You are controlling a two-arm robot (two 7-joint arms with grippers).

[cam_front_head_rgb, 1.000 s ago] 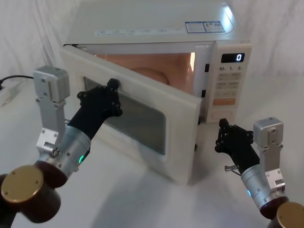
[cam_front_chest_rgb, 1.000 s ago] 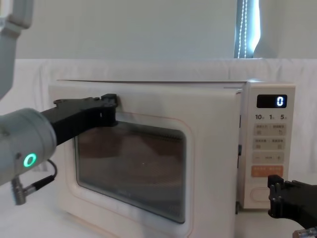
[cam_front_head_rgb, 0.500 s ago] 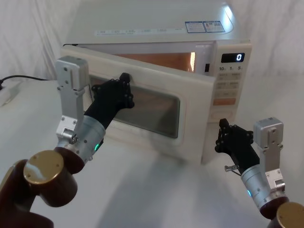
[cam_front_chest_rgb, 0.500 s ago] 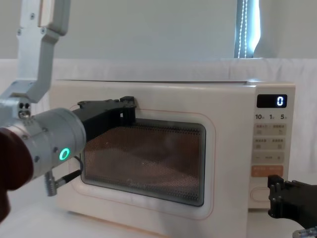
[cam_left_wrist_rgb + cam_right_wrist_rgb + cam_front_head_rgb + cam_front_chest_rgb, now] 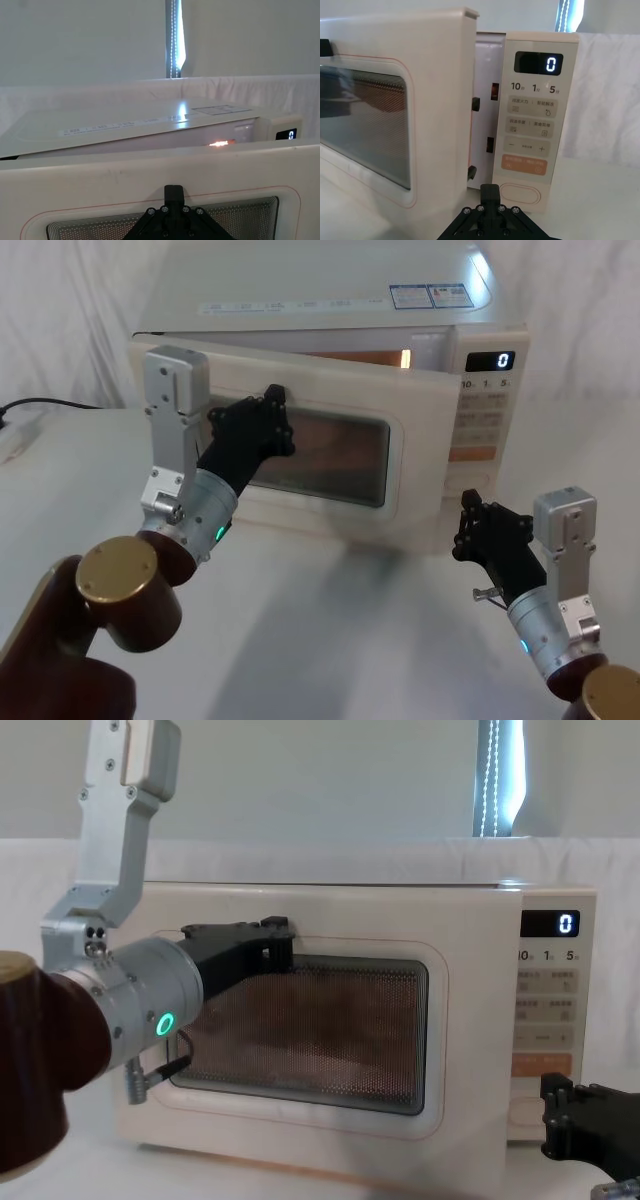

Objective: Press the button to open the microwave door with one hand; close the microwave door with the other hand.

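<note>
Left gripper (image 5: 272, 408) pressed against microwave door (image 5: 410, 420), nearly closed; right gripper (image 5: 470, 525) near button (image 5: 519, 193); jaw states indeterminable.

A white table (image 5: 330, 640), covered in what looks like a cloth with soft wrinkles, carries one large thing: a cream microwave (image 5: 300, 300) standing square on it, toward the far side. The cloth runs bare in front of the microwave and out to its right (image 5: 600, 200). To the microwave's left, near the table's far left edge, a black cable (image 5: 40, 404) lies on the cloth, and just in front of the cable is a pale flat object (image 5: 15, 440) (cut off by the edge; what it is cannot be told). White drapery (image 5: 70, 300) hangs behind the microwave.
</note>
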